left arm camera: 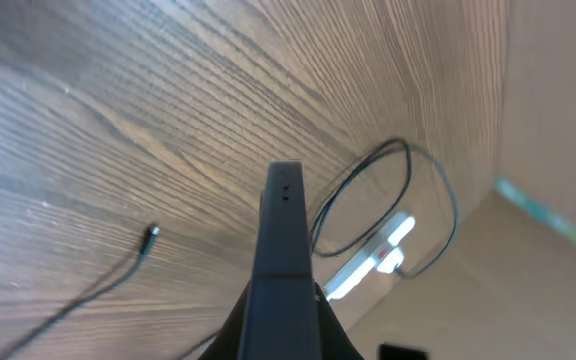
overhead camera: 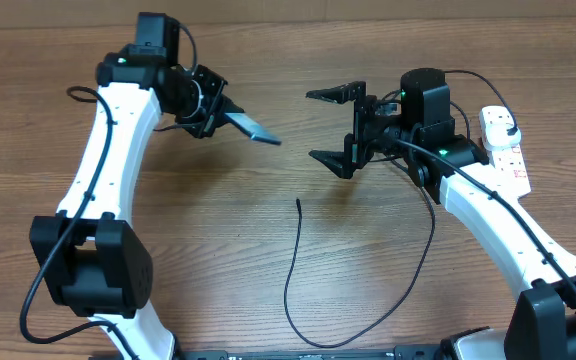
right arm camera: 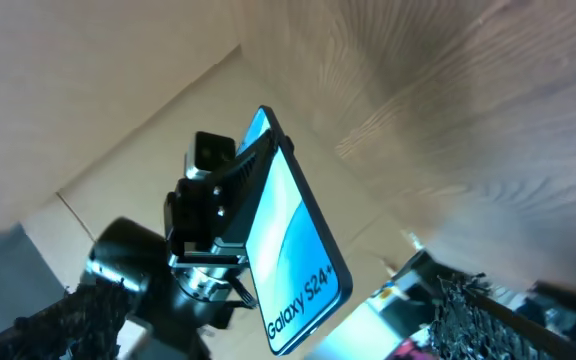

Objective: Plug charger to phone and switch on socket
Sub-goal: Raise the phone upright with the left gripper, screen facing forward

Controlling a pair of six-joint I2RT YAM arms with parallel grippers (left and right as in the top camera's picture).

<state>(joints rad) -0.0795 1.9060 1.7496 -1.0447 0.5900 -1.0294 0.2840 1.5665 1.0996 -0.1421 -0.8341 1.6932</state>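
- The left hand (overhead camera: 220,110) is clamped on the phone (overhead camera: 252,127), holding it tilted above the tabletop (overhead camera: 168,250).
- The right hand (overhead camera: 314,126) is spread wide and empty, facing the phone.
- The charger (overhead camera: 290,280) lies loose on the tabletop, its tip below the gap between the hands.
- The socket (overhead camera: 504,145) lies beside the right arm.

tilted phone (overhead camera: 251,127) aloft at left, black charger (overhead camera: 289,270) slack at centre, white socket (overhead camera: 504,146) far right

phone (left arm camera: 285,260): edge-on from the left wrist, screen unseen, lower end cut off | strip (left arm camera: 376,258): washed-out blur there, switches unreadable | cable (overhead camera: 287,285): far end lost under right arm (overhead camera: 488,215) overhead | right fingers (right arm camera: 458,305): dark blur at frame's bottom edge
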